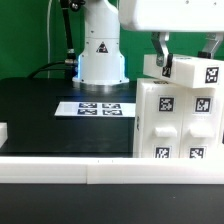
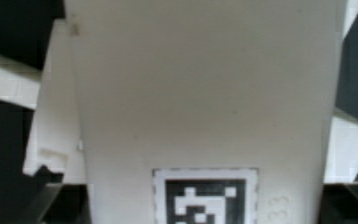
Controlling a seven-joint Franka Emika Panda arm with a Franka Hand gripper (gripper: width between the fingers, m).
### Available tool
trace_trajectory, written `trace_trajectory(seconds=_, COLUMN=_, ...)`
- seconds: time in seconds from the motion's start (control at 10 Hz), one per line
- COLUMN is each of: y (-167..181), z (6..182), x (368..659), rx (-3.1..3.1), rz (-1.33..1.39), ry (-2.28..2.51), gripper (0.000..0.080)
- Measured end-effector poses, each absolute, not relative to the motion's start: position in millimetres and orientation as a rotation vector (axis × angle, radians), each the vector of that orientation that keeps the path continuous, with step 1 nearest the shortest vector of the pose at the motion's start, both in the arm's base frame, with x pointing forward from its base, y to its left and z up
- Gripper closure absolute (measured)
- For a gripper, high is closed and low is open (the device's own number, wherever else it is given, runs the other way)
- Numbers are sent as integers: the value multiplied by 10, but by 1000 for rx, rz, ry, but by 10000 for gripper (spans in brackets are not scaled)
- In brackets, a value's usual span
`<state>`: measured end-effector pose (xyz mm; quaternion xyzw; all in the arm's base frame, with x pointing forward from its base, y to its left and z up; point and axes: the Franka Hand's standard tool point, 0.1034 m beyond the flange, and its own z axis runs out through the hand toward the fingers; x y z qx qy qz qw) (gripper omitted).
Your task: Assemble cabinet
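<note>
The cabinet (image 1: 180, 120) is a big white box with several black-and-white tags, standing at the exterior view's right on the black table. My gripper (image 1: 183, 62) is right above it, one finger (image 1: 160, 58) on each side of its upper white part, which carries a tag (image 1: 212, 73). The jaws look closed against that part. In the wrist view a long white panel of the cabinet (image 2: 194, 90) fills the picture, with one tag (image 2: 206, 197) near the jaws. The fingertips themselves barely show there.
The marker board (image 1: 95, 108) lies flat mid-table before the robot base (image 1: 100, 50). A white rail (image 1: 60, 170) runs along the near table edge. A small white piece (image 1: 3, 132) pokes in at the exterior view's left edge.
</note>
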<state>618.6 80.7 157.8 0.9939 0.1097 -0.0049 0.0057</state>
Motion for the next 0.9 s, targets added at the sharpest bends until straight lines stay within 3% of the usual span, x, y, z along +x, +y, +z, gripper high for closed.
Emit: trace_trajectory(seconds=0.9, y=863, z=1571, x=6189, rx=2828, rz=47, ry=-1393, gripper=246)
